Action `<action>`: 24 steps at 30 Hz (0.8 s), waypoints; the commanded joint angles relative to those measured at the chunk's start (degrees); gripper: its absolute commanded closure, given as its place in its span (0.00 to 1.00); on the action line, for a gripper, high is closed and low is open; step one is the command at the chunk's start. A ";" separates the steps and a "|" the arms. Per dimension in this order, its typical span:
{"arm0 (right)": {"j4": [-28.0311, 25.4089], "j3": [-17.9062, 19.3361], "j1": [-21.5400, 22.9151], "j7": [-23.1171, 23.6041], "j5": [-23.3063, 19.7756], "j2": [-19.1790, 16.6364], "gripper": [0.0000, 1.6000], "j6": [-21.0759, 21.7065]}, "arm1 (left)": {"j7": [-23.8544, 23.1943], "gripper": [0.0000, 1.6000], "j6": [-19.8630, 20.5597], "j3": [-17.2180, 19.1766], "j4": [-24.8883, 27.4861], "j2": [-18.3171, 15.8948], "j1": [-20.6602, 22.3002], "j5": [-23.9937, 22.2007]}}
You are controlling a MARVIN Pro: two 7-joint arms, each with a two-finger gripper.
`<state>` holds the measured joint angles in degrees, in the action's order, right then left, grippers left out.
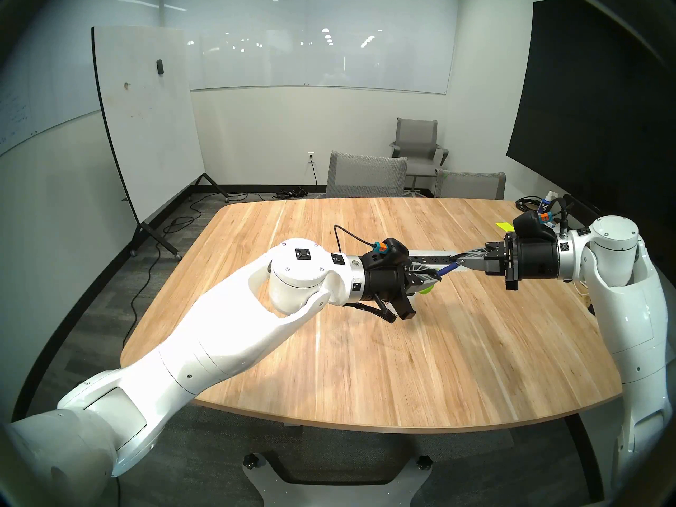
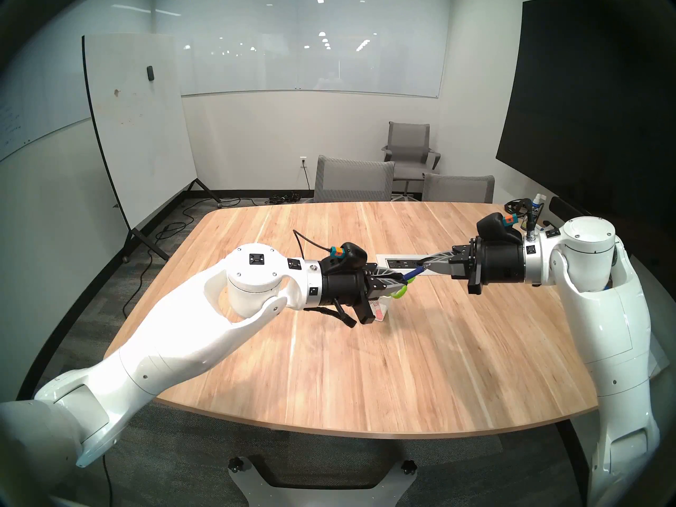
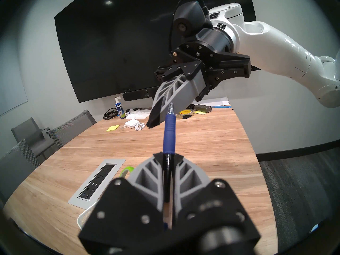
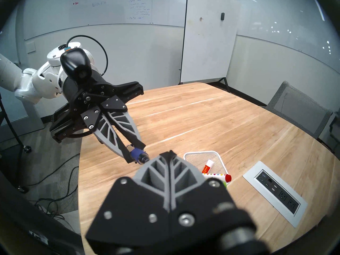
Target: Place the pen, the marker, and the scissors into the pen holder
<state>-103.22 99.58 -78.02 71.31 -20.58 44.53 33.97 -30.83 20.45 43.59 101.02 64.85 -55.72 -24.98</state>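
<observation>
My left gripper (image 3: 168, 154) is shut on the blue pen (image 3: 169, 131), which sticks out level from its fingertips over the table's middle. The same left gripper (image 1: 435, 274) and pen (image 1: 448, 270) show from the head. My right gripper (image 1: 457, 257) (image 4: 170, 153) is shut with nothing in it, its tips just beside the pen's tip. Below the left gripper stands the white mesh pen holder (image 4: 200, 154). In it lie a marker (image 4: 219, 176) with a red cap and a second marker (image 4: 207, 166). The scissors' green handle (image 3: 127, 171) (image 2: 398, 293) pokes out of it.
A grey power outlet panel (image 4: 276, 192) is set into the table beside the holder. At the table's far right lie a spray bottle (image 3: 119, 109), a tape roll (image 3: 184, 113), sticky notes (image 3: 112, 128) and a charger (image 3: 131, 124). Grey chairs (image 1: 365, 173) stand behind the table.
</observation>
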 commanded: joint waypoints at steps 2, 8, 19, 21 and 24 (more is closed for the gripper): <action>-1.51 -0.18 1.36 2.03 -1.76 -0.55 1.00 0.45 | -0.13 1.00 -0.35 0.37 1.05 0.30 0.54 -0.14; -2.43 -0.44 0.75 -0.12 -1.09 -0.89 1.00 0.56 | -0.14 1.00 -0.35 0.37 1.05 0.29 0.53 -0.14; -0.51 -1.12 1.00 -1.32 0.18 -1.32 1.00 -0.74 | -0.13 1.00 -0.36 0.36 1.06 0.28 0.54 -0.16; -0.33 -1.13 1.06 -1.35 0.35 -1.32 1.00 -0.90 | -0.13 1.00 -0.36 0.36 1.06 0.28 0.54 -0.16; -0.16 -1.18 0.98 -1.47 0.75 -1.32 1.00 -1.22 | -0.13 1.00 -0.36 0.36 1.06 0.28 0.55 -0.16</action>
<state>-103.48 98.09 -77.76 70.23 -20.20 43.47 33.50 -30.89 20.45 43.53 101.03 64.80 -55.73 -25.03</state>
